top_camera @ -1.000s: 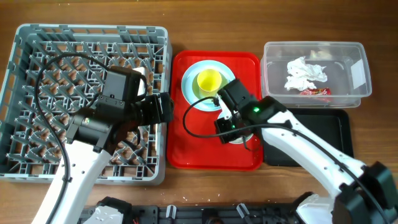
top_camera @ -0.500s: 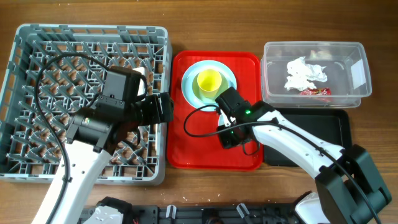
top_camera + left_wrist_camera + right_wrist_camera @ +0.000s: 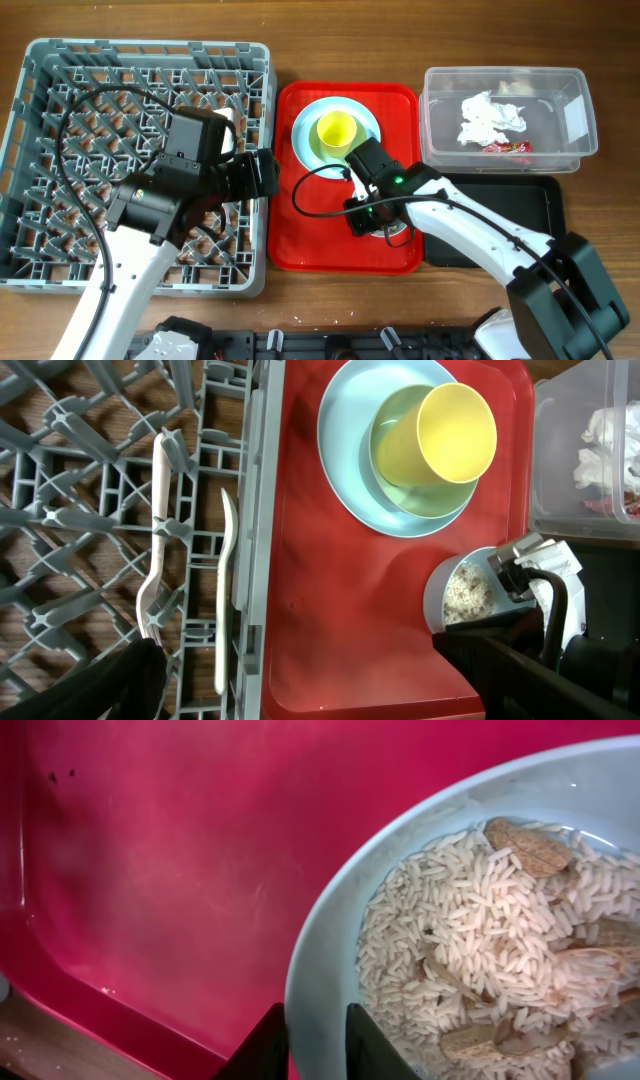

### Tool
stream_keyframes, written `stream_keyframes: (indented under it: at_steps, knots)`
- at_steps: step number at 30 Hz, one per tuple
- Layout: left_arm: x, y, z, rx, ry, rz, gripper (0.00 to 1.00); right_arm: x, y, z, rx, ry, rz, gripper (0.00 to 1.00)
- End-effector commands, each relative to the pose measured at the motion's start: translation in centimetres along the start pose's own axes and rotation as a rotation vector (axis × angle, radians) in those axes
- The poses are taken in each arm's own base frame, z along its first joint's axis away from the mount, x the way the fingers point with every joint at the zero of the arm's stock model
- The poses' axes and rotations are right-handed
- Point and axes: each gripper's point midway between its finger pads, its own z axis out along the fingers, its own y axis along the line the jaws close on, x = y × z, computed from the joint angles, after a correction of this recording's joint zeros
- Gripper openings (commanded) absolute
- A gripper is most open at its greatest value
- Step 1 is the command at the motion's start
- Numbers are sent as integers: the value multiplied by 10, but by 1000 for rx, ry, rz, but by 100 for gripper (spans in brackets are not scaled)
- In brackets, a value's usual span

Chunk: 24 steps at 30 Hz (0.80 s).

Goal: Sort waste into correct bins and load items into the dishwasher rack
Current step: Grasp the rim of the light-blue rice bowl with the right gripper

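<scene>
My right gripper [image 3: 318, 1045] is closing on the left rim of the small light blue bowl [image 3: 330, 950], one finger inside and one outside. The bowl holds rice scraps [image 3: 480, 950] and stands on the red tray [image 3: 320, 245]. My left gripper [image 3: 320, 700] is open and empty over the edge of the grey rack [image 3: 60, 100]. The white fork [image 3: 155, 540] and knife [image 3: 228, 590] lie in the rack. The yellow cup [image 3: 336, 130] sits in the pale green bowl [image 3: 400, 485] on the blue plate [image 3: 303, 130]. The napkin [image 3: 488, 118] and red wrapper [image 3: 508, 148] lie in the clear tub [image 3: 440, 90].
The shallow black tray [image 3: 530, 205] lies right of the red tray, in front of the clear tub. My right arm stretches across the black tray's left part. Cables hang over the rack and the red tray.
My right gripper has moved down onto the small bowl's left rim. My left arm has not moved.
</scene>
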Motion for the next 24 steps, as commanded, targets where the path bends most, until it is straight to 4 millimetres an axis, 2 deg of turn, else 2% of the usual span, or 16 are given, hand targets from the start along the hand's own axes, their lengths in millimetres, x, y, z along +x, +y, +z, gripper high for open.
stream_keyframes:
  at_steps: [1, 10, 13, 15, 17, 20, 22, 24]
  knots:
    - [-3, -1, -2, 0, -11, -9, 100, 7, -7, 7, 34, 22, 5, 18]
    - [-3, -1, -2, 0, -11, -9, 100, 18, -13, 14, 43, 47, 11, 18]
    - [-3, -1, -2, 0, -11, -9, 100, 16, -12, 14, 39, 38, 10, 5]
    - [-3, -1, -2, 0, -11, -9, 100, 14, -11, 12, 38, 36, 9, 4]
    - [-3, -1, -2, 0, -11, -10, 100, 4, -1, -1, 10, 7, 6, 4]
    - [-3, -1, -2, 0, -11, -9, 100, -15, 13, -30, -37, -96, 7, 4]
    - [-3, -1, -2, 0, -11, -9, 100, -20, 15, -53, -38, -174, -7, 4]
    - [-3, -1, -2, 0, -11, -9, 100, -18, 17, -70, -49, -208, -12, 4]
